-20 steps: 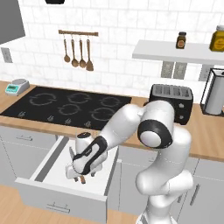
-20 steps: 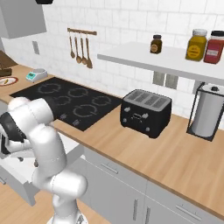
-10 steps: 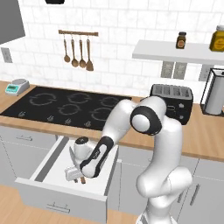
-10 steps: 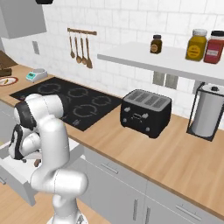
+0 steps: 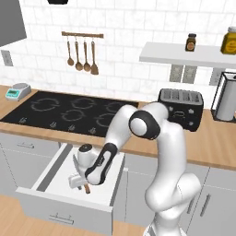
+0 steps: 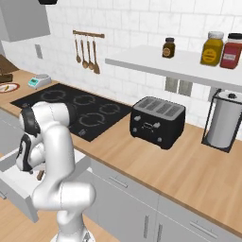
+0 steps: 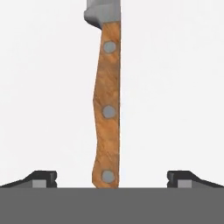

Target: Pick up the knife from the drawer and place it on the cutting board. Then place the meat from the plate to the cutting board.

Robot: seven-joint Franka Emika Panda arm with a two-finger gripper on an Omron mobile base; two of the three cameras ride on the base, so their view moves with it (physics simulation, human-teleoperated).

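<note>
Gripper (image 7: 111, 177): fingers spread wide, holding nothing; in the hand view the two dark fingertips (image 7: 40, 178) stand well apart on either side of the knife (image 7: 107, 105), neither touching it. In the left base view the gripper (image 5: 79, 177) is lowered into the open drawer (image 5: 55, 182), directly over the knife (image 5: 86, 186). Knife: lies flat on the white drawer floor; brown wooden handle with three silver rivets runs between the fingertips, the silver-grey blade beginning at the top edge of the hand view. In the left base view the blade tip (image 5: 75, 162) shows as a thin grey sliver behind the hand and the handle end pokes out below it. In the right base view a brown handle end (image 6: 40, 175) shows in the drawer (image 6: 19, 182) beside the arm's forearm. Drawer: pulled out from under the counter, light grey front with thin bar handle, white interior. Plate (image 6: 8, 87): red-rimmed, on the far left of the wooden counter in the right base view, just beside a dark brown cutting board (image 6: 5, 78); contents too small to tell. Other items: black cooktop (image 5: 69, 110), black toaster (image 5: 180, 109), small teal kitchen scale (image 5: 17, 91), hanging wooden utensils (image 5: 82, 57), paper towel roll (image 6: 223, 122) in a black stand, jars (image 6: 211, 48) on the white shelf.
</note>
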